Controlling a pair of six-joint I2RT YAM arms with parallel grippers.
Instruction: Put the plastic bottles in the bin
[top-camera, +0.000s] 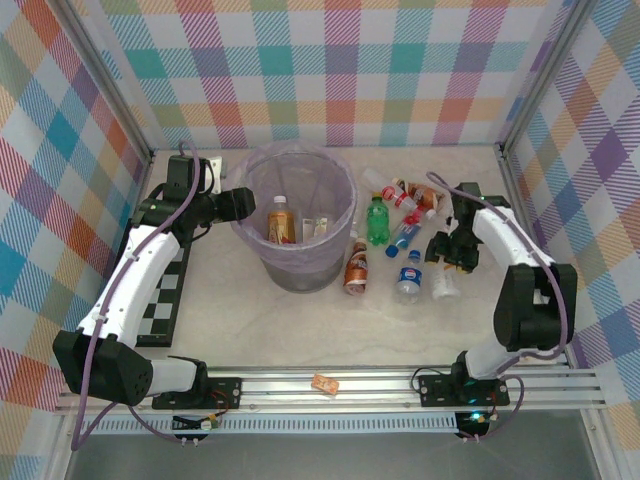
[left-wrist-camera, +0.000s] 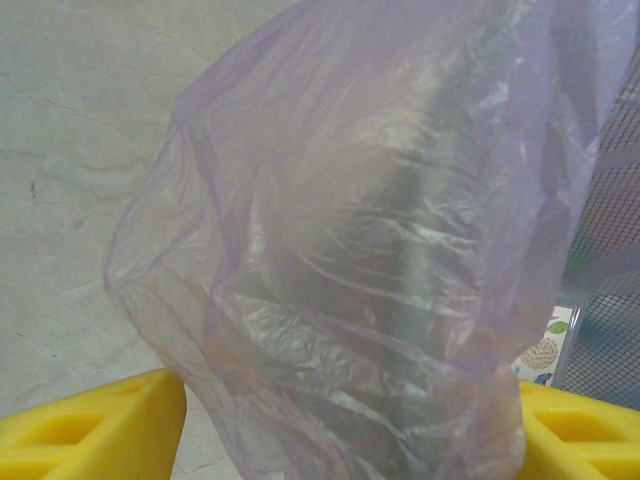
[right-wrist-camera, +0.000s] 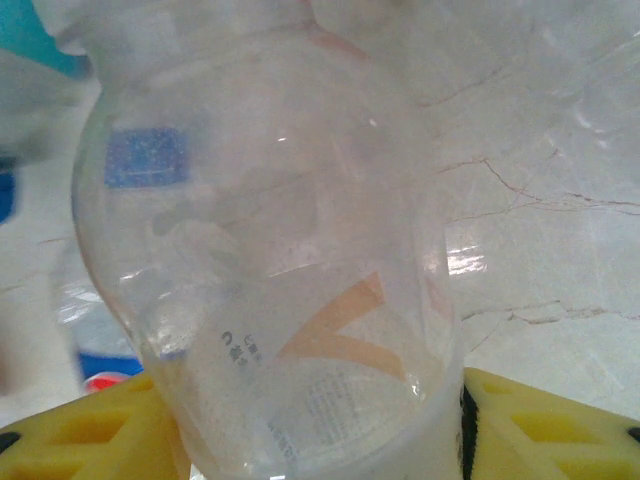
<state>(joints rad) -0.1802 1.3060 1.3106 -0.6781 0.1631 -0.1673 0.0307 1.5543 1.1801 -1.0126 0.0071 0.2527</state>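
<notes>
Right of bin (top-camera: 296, 268): about seven plastic bottles (top-camera: 377, 222) on table (top-camera: 300, 340).
Inside bin: one amber bottle (top-camera: 281, 222).
Right gripper (top-camera: 452, 262): fingers closing around one clear bottle (right-wrist-camera: 270, 280).
Left gripper (top-camera: 243, 203): half-spread astride bin liner (left-wrist-camera: 380, 250); hold unclear.

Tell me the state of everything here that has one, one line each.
bin: upright, bag-lined, a bottle inside.
amber bottle: inside the bin.
green bottle: out on the table, capped.
brown bottle: lying on the table beside the bin.
right gripper: closing around the clear bottle.
clear bottle: between the right gripper's fingers.
left gripper: part open astride the bin's bagged rim.
</notes>
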